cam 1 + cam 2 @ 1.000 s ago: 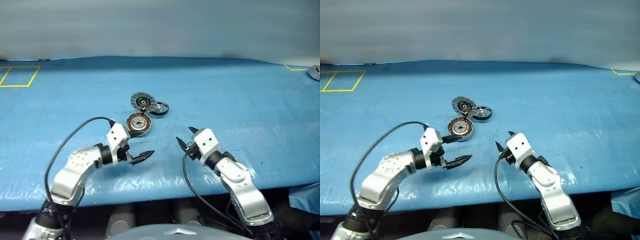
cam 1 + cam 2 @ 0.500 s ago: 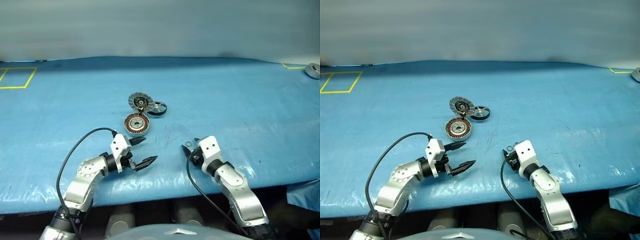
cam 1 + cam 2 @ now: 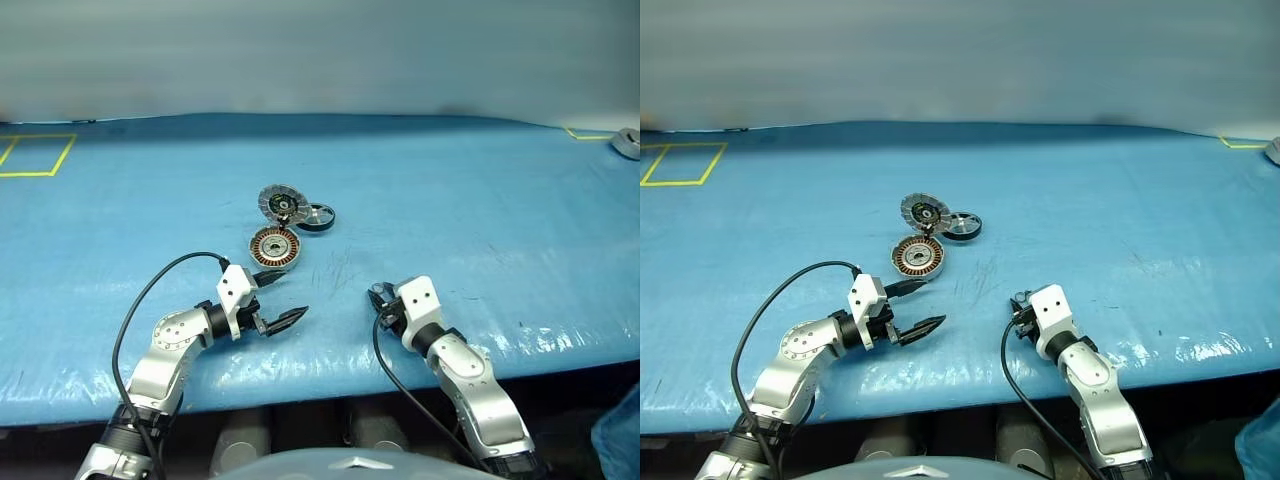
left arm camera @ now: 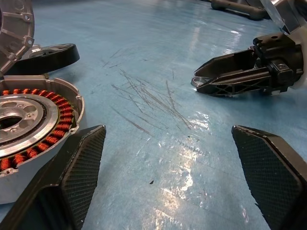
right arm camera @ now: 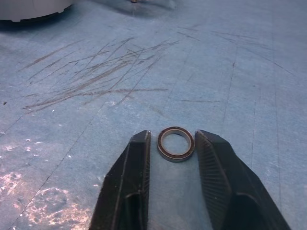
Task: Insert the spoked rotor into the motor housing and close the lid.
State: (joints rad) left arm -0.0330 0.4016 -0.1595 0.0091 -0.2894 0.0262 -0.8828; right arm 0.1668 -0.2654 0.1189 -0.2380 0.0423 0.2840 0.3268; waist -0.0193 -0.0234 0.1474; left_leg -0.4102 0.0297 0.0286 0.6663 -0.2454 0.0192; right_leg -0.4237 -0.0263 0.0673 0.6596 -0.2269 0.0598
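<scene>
The motor housing (image 3: 275, 247), with copper windings, lies on the blue table (image 3: 480, 210). Its lid (image 3: 281, 201) stands open on the far side. The spoked rotor (image 3: 316, 216), a black ring, lies just right of the lid. My left gripper (image 3: 290, 296) hovers open in front of the housing, whose rim (image 4: 29, 124) sits beside one finger. My right gripper (image 5: 173, 135) is low on the table, right of the left one. Its fingers are closed in on a small metal ring (image 5: 176, 143) that lies flat.
A patch of scratches (image 3: 335, 270) marks the table between the grippers and the housing. A grey metal puck (image 3: 628, 142) sits at the far right edge. A yellow tape square (image 3: 35, 153) lies at the far left. The table's front edge runs just behind both wrists.
My right gripper has sunk to the table and its fingers have narrowed around the small ring. The left gripper stays wide open in about the same spot. The camera has shifted slightly.
</scene>
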